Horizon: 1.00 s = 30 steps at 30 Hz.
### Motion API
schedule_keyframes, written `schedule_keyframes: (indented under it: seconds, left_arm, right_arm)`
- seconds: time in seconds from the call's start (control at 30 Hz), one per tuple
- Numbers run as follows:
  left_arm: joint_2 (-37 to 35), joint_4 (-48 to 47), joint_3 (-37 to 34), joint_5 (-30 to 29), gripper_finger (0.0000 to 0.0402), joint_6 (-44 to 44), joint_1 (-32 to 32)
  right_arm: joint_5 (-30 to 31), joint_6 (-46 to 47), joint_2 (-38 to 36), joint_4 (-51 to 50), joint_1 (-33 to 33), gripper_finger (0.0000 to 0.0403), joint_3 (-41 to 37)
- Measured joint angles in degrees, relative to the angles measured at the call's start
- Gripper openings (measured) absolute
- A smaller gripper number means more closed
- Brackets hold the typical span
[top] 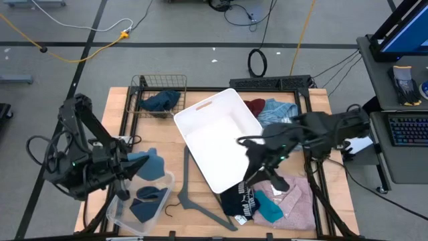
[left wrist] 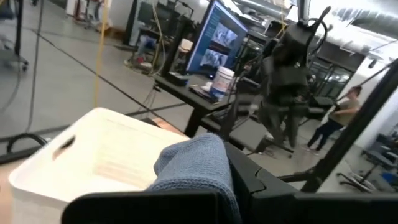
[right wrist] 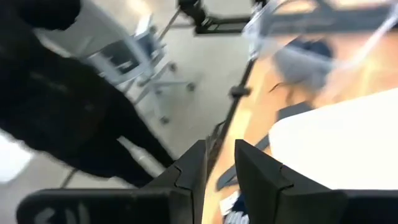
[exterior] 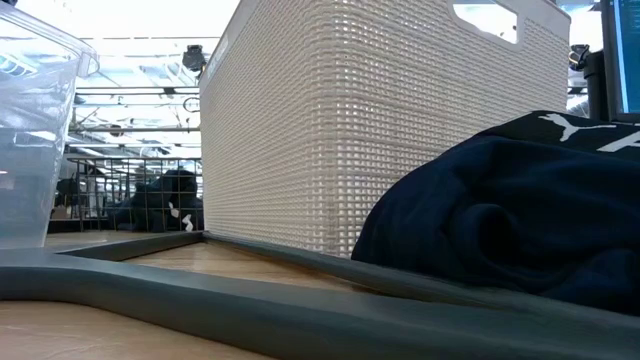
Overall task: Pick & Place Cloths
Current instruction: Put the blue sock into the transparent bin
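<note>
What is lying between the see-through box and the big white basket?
In the high view, the grey hanger lies on the table between the clear box and the white basket.

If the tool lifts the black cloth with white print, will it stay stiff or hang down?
The black cloth lies crumpled in soft folds, so it will probably droop. It looks light. It touches the teal cloth, which may drag along.
</note>
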Motion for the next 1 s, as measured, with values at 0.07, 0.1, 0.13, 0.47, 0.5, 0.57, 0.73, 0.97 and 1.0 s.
schedule_keyframes:
  seconds: [0.07, 0.1, 0.13, 0.47, 0.5, 0.57, 0.73, 0.97, 1.0]
  left_arm:
    - [0.7, 0.0, 0.0, -0.1, 0.0000, -1.9, -0.3]
    - [1.1, 0.0, 0.0, -0.1, 0.0000, -2.6, -0.5]
    - [1.6, 0.0, 0.0, -0.1, 0.0000, -3.3, -0.7]
    - [7.0, 0.0, 0.0, -0.1, 0.0000, -13.9, -2.3]
    - [7.5, 0.0, 0.0, -0.1, 0.0000, -15.1, -2.3]
    - [8.2, -0.2, 0.0, -0.1, 0.0000, -17.1, -2.4]
    - [9.4, -0.2, 0.0, -0.1, 0.0000, -20.9, -4.0]
    - [10.9, -1.8, 0.0, 0.0, 0.0000, -22.1, -5.3]
    - [11.1, -3.0, 0.0, 0.0, 0.0000, -22.9, -5.3]
  right_arm:
    - [4.5, -0.1, -1.7, 0.0, 0.9, 0.0073, 0.0]
    - [6.4, -0.1, -2.6, 0.0, 1.3, 0.0073, 0.0]
    - [8.5, -0.2, -3.4, 0.0, 1.7, 0.0073, 0.0]
    - [24.8, -1.4, -9.5, -4.5, 6.1, 0.0073, 0.0]
    - [26.5, -1.4, -9.9, -5.8, 6.5, 0.0073, 0.0]
    - [29.9, -1.5, -10.5, -7.4, 7.4, 0.0073, 0.0]
    - [32.5, -1.7, -11.9, -8.4, 8.6, 0.0073, 0.0]
    - [32.3, -2.7, -12.1, -8.4, 8.6, 0.0073, 0.0]
    - [32.3, -2.9, -12.1, -8.4, 8.6, 0.0073, 0.0]
